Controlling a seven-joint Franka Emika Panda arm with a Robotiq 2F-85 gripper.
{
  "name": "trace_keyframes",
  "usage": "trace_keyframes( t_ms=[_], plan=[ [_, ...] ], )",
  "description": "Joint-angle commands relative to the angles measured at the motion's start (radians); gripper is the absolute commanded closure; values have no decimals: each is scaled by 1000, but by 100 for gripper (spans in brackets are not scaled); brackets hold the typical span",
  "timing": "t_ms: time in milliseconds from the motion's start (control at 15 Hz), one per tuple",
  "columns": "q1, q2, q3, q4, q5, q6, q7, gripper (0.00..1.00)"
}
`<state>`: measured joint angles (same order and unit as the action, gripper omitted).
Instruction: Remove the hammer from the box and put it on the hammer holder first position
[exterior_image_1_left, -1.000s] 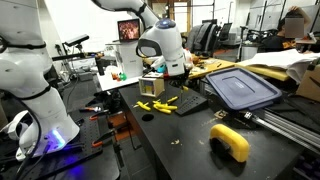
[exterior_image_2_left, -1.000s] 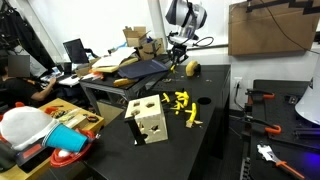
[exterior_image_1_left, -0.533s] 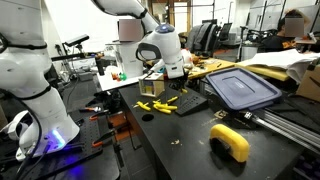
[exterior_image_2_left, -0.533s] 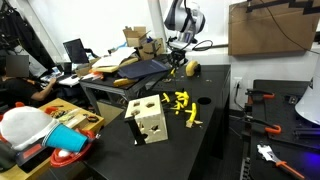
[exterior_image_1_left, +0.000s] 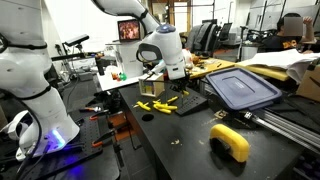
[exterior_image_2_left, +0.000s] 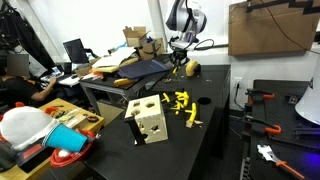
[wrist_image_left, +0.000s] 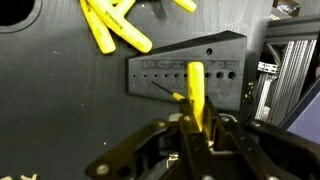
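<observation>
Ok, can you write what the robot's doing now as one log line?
gripper: shut on yellow hammer | place: over holder, contact unclear | box: apart from holder | placed: not yet

In the wrist view, bare black tabletop (wrist_image_left: 60, 110) lies open left of the dark grey plastic holder block (wrist_image_left: 160, 72) with its row of holes. Loose yellow plastic tools (wrist_image_left: 112, 28) lie near its far edge. Silver aluminium frame rails (wrist_image_left: 292, 70) crowd its right end. The yellow plastic hammer (wrist_image_left: 195, 88), pinched in the black gripper (wrist_image_left: 196, 125), hides some holes.

A yellow hammer (wrist_image_left: 195, 90) is clamped by the gripper (wrist_image_left: 197, 124) over the holder (wrist_image_left: 150, 95); yellow tools (wrist_image_left: 112, 28) are strewn beyond it.
</observation>
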<state>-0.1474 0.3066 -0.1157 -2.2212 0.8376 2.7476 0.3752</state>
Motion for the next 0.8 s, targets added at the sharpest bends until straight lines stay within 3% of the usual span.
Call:
trace_keyframes(
  t_ms=[0, 733],
  plan=[
    [6, -6, -5, -8, -8, 19, -8, 96],
    [4, 14, 2, -4, -4, 16, -7, 96]
  ],
)
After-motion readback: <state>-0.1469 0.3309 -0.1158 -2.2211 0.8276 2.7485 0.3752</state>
